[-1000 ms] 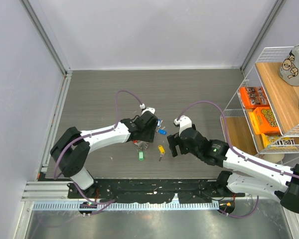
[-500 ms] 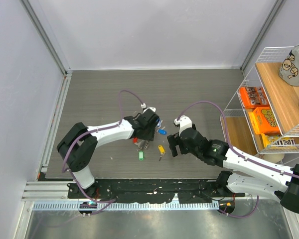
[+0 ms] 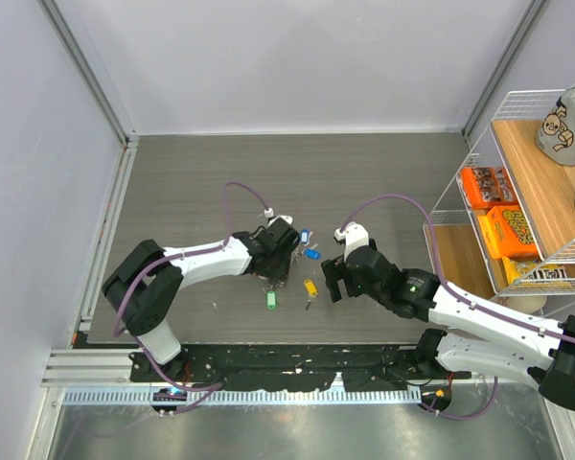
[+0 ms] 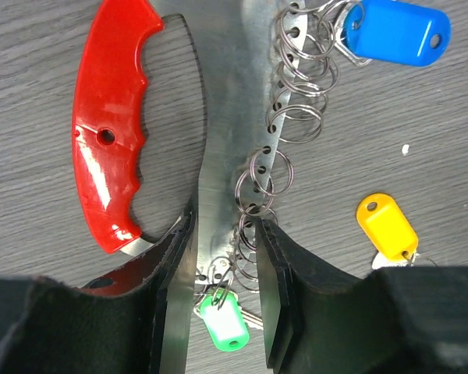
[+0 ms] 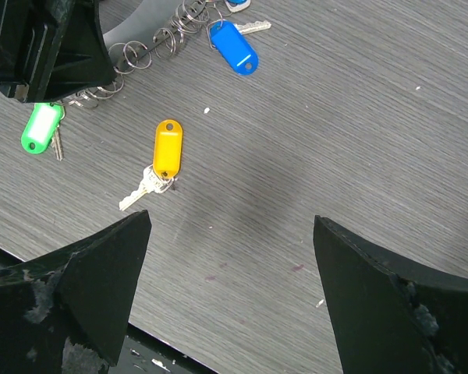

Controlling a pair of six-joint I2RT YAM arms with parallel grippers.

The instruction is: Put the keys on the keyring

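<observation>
The keyring (image 4: 235,140) is a silvery strip carrying a row of thin rings (image 4: 296,78), fixed to a red handle (image 4: 113,117). It lies flat on the table. My left gripper (image 4: 227,226) (image 3: 273,273) straddles its near end, one finger against the strip's edge and the other against the rings, still partly open. A green-tagged key (image 4: 221,318) (image 3: 271,300) hangs from the end ring and a blue-tagged key (image 4: 396,33) (image 5: 235,47) from a far ring. A yellow-tagged key (image 5: 168,146) (image 3: 310,287) lies loose. My right gripper (image 5: 231,220) (image 3: 331,280) hovers open just right of it.
A wire shelf (image 3: 517,192) with orange packets and a plush toy stands along the right side. A black rail (image 3: 268,359) with the arm bases runs along the near edge. Grey walls close the left and back.
My left gripper's fingers have narrowed around the keyring strip, and the left wrist has shifted slightly toward me. The right arm and the loose yellow key have not moved.
</observation>
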